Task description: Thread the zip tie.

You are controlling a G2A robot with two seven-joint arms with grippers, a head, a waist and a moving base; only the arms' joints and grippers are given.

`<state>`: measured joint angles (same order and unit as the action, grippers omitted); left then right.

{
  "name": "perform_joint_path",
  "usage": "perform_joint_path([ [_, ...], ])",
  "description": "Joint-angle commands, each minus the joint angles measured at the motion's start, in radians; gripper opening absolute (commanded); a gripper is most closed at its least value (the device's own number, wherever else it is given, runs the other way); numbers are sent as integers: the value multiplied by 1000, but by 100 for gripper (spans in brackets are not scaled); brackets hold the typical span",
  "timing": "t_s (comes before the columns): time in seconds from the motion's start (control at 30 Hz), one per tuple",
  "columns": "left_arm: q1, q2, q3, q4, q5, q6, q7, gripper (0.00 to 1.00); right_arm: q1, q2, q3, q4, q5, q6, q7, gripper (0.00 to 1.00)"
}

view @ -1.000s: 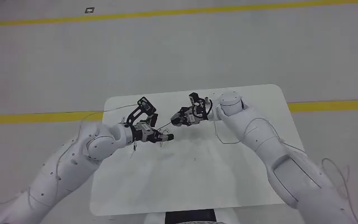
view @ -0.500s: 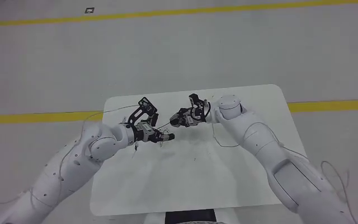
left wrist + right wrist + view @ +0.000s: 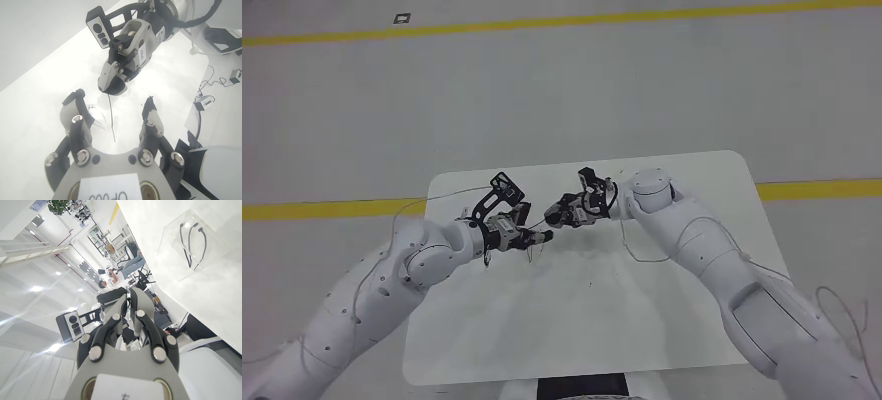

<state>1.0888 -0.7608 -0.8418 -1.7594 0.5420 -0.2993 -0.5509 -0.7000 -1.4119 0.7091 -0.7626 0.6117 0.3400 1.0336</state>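
Observation:
A thin black zip tie [image 3: 111,117] sticks out of my right gripper [image 3: 105,91], which is shut on one of its ends. The strap's free end reaches in between the fingers of my left gripper [image 3: 115,96], which is open, and touches neither finger. In the top view the left gripper [image 3: 542,237] and right gripper [image 3: 553,213] face each other tip to tip above the back part of the white table [image 3: 642,320]. The right wrist view has the right gripper [image 3: 132,292] with its fingers pressed together; the strap is hidden there.
A clear box [image 3: 191,243] holding spare black zip ties sits on the table close to the grippers. Past the table's edge, cables and small boxes [image 3: 206,102] lie on the floor.
My left gripper has shifted slightly toward the right gripper. The right gripper has stayed almost in place while its arm turned a little.

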Motion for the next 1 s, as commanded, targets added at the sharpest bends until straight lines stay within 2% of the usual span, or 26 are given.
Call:
perform_joint_path([
  [0.0, -1, -1, -1, 1, 5, -2, -2, 26, 5, 0, -8, 8, 10, 0, -2, 0],
  [0.33, -2, -10, 0, 6, 18, -7, -9, 13, 28, -1, -52, 36, 69, 0, 2, 0],
  [0.97, -1, -23, -6, 13, 29, -13, -14, 15, 44, 15, -108, 7, 119, 0, -17, 0],
])
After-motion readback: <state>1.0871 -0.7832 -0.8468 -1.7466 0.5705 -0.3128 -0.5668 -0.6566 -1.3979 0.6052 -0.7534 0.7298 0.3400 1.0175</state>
